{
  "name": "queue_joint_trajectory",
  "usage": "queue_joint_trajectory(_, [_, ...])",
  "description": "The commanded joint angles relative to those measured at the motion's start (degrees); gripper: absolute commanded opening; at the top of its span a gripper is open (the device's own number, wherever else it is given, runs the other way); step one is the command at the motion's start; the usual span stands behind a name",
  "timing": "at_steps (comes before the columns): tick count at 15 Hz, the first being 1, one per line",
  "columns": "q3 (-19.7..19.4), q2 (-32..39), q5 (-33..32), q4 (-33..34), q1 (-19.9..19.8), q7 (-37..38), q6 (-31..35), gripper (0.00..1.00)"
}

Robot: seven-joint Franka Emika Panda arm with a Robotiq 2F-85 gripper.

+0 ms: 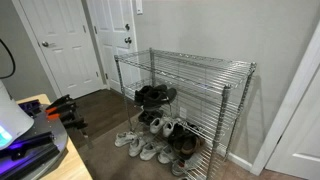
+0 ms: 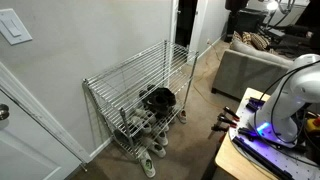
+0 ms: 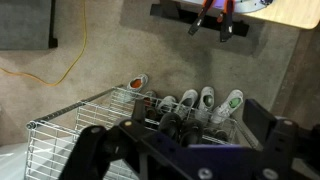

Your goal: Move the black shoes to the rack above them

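Observation:
The black shoes (image 1: 155,95) (image 2: 158,98) sit side by side on a middle wire tier of the chrome shelving unit. The rack (image 1: 190,63) (image 2: 130,72), its top tier, is bare. In the wrist view the black shoes (image 3: 172,126) show through the wires, far below and between my fingers, with the rack (image 3: 70,125) to their left. My gripper (image 3: 188,140) is open, its dark fingers (image 3: 92,148) spread wide with nothing between them, well above and away from the shelving. Only my white arm (image 2: 292,90) shows in an exterior view.
Several white and grey sneakers (image 1: 148,145) (image 2: 145,150) (image 3: 205,100) lie under and in front of the shelving. Orange-handled clamps (image 1: 65,108) (image 3: 215,20) rest at the wooden table's edge. White doors (image 1: 60,45), a grey sofa (image 2: 250,65) and a yellow cable (image 3: 60,60) surround the area.

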Motion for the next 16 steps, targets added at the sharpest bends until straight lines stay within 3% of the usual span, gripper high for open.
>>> queue_joint_trajectory(1, [-0.7, 0.1, -0.3, 0.2, 1.0, 0.4, -0.2, 1.00])
queue_joint_trajectory(11, [-0.6, -1.0, -0.6, -1.3, 1.0, 0.5, -0.6, 1.00])
queue_joint_trajectory(13, [-1.0, -2.3, -0.1, -4.5, 1.1, 0.9, 2.6, 1.00])
queue_joint_trajectory(16, [-2.8, -3.4, 2.4, -11.2, 0.6, 2.8, 13.2, 1.00])
